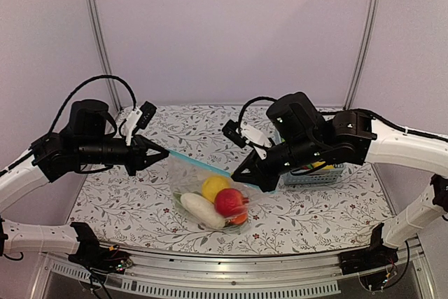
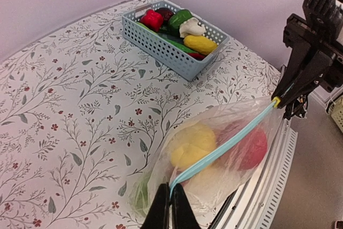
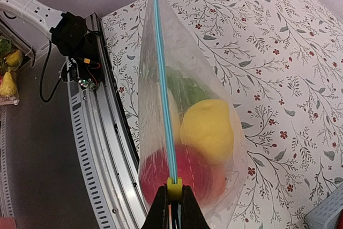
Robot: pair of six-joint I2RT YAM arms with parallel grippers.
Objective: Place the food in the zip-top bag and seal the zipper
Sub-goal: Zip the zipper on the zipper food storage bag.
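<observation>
We had the zip-top bag (image 1: 183, 181) slung btw. both arms, approx. 6 o'clock of the table (image 1: 119, 194) centre in the top view, its belly apparently resting on the surface. The left gripper (image 2: 171, 206) was pinched closed on one end of the zipper (image 2: 225, 146), at 10 o'clock of the bag. The right gripper (image 3: 172, 203) was clamped on the other end at 2 o'clock, just below a small yellow tab (image 3: 172, 185). The strip ran taut and straight btw. them.

Inside lay the food: lemon (image 1: 214, 187), tomato (image 1: 231, 202) and radish (image 1: 201, 209).

Handling, as we judged it: the film looked thin, crinkly and slippery, w/ no stiffness of its own. The toys seemed light, but enough to sag the pouch. The zipper was the only firm part, so its ends were the sensible hold. A grip on the bare film would prob. slide or bunch.

Hard to make out: we couldn't tell whether the zipper was pressed shut along its whole length. The green bunch (image 3: 182, 87) showed only as a blur behind the plastic. The orange (image 1: 240, 219) was mostly hidden under the tomato. The basket (image 1: 308, 177), at 3 o'clock, was partly covered by the right arm in the top view.
</observation>
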